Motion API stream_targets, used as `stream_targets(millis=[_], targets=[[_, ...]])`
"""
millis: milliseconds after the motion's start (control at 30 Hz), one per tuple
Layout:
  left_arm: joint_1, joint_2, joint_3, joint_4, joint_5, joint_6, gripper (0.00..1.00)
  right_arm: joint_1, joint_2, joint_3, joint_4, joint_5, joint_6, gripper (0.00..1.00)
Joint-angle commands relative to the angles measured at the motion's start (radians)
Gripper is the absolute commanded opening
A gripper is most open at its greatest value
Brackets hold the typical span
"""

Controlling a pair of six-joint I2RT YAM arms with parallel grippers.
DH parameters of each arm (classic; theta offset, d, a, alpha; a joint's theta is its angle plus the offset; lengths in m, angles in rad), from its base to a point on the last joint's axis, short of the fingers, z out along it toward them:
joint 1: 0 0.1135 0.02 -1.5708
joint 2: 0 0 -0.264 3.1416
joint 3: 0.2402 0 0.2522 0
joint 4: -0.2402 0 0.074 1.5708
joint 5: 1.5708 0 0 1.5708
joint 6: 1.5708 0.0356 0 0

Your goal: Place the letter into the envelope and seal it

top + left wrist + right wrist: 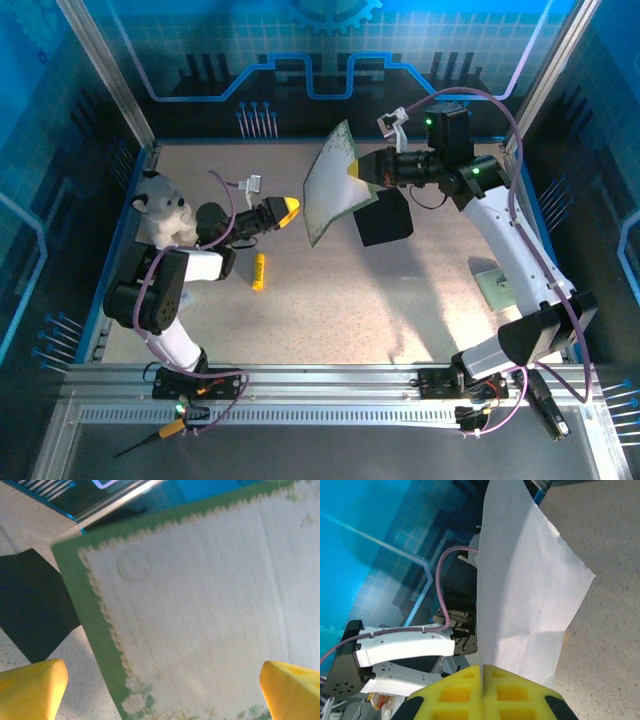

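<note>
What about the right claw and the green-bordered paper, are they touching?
Touching. In the right wrist view the right gripper is shut on the letter, its edge pinched between the yellow fingers.

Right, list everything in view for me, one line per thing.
letter: one, white with a green border, held up in the air above the middle of the table
envelope: one, black, flat on the table just right of the letter's lower edge
stick: one, yellow, lying on the table left of centre
plush: one, white with dark ears, at the left edge of the table behind the left arm
table: one, speckled beige, inside blue walls
left hand: one, yellow-tipped, open, pointing at the letter from the left
right hand: one, yellow-tipped, shut on the letter's right edge
</note>
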Motion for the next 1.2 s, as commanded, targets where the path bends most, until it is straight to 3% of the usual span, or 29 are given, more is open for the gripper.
stream_targets(millis=[0, 1167], targets=[[-0.004, 0.018, 0.022, 0.054, 0.033, 0.003, 0.99, 0.013, 0.009, -0.005, 0.076, -0.031, 0.044, 0.00], [-0.011, 0.140, 0.121, 0.054, 0.033, 0.003, 0.99, 0.014, -0.019, -0.156, 0.347, -0.071, 0.255, 0.00]])
